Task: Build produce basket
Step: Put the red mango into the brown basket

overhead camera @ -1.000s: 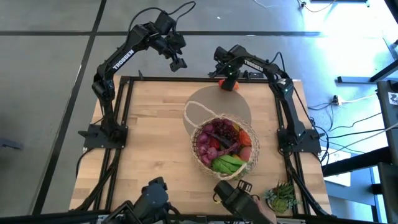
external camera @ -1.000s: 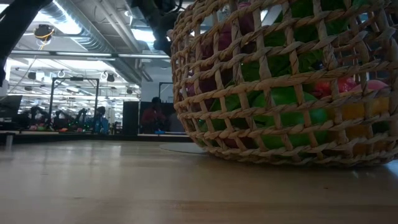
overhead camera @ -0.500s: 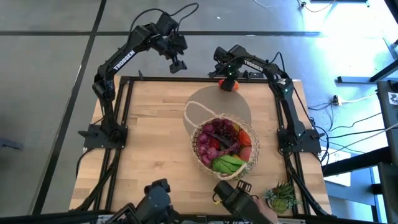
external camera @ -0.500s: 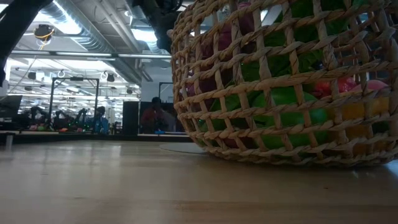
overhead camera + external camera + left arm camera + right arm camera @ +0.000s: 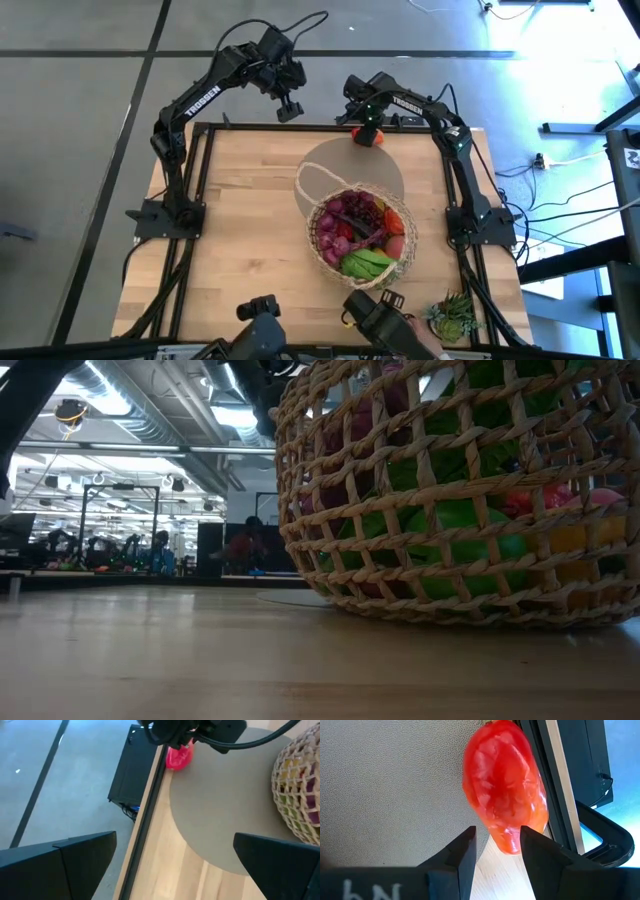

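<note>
The tan wicker basket [image 5: 360, 238] stands on the table's right half, filled with purple, red and green produce; its loop handle [image 5: 305, 185] lies toward the far left. It fills much of the low view's right half. A red pepper [image 5: 371, 138] lies on a grey round mat [image 5: 345, 165] at the far edge. My right gripper [image 5: 497, 847] hangs over the pepper [image 5: 505, 785], narrowly open, its fingers flanking the pepper's tapered end. My left gripper [image 5: 170, 870] is open wide, raised beyond the far edge [image 5: 289, 107]. My right gripper comes at the red pepper from above. One finger [image 5: 535, 845] overlaps the pepper's tapered end [image 5: 512, 842], while mat shows between the other finger [image 5: 465, 847] and the pepper. Whether it touches, I cannot tell. The pepper lies on the mat.
A spiky green potted plant [image 5: 455, 315] stands at the near right corner. The table's black frame rail [image 5: 150, 795] runs just behind the pepper. Bare wood [image 5: 240, 220] lies left of the basket. People show far off in the room [image 5: 245, 545].
My left gripper has drifted a little toward the table's right and near side, staying raised and open. The right gripper, pepper and basket have kept still.
</note>
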`<state>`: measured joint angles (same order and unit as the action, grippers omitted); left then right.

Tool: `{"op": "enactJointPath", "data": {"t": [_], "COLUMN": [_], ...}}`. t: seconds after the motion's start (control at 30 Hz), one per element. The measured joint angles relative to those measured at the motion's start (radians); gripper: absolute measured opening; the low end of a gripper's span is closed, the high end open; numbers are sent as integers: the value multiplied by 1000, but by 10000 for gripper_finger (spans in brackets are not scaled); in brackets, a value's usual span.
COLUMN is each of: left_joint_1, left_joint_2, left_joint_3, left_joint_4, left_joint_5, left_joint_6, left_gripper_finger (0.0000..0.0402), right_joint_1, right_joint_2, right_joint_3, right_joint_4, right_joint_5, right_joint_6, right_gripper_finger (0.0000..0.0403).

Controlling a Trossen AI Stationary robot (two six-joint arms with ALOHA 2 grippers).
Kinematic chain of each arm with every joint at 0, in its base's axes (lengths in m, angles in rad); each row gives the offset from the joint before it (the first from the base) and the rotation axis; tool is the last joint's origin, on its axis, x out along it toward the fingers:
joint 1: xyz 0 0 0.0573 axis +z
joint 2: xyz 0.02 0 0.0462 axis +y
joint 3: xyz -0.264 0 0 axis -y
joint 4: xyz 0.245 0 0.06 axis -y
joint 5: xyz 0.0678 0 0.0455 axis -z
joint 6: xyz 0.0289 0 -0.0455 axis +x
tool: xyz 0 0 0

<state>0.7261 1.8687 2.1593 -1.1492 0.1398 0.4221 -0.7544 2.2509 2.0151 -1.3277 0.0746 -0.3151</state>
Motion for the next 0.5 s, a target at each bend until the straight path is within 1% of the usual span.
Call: {"op": "enactJointPath", "data": {"t": [0.17,0.3,0.5], "left_joint_1": [-28,-52,-93], "left_joint_2": [0,0,0], "left_joint_3": [0,0,0], "left_joint_4": [0,0,0], "left_joint_5": [0,0,0], "left_joint_6": [0,0,0], "left_gripper_finger": [392,392,392], "right_joint_1": [0,0,-9], "right_joint_2": [0,0,0], "right_joint_3": [0,0,0], "right_joint_4": [10,20,33], "right_joint_5": [0,-19,-121], "right_joint_6": [51,51,74], "right_gripper_finger": [147,147,153]}}
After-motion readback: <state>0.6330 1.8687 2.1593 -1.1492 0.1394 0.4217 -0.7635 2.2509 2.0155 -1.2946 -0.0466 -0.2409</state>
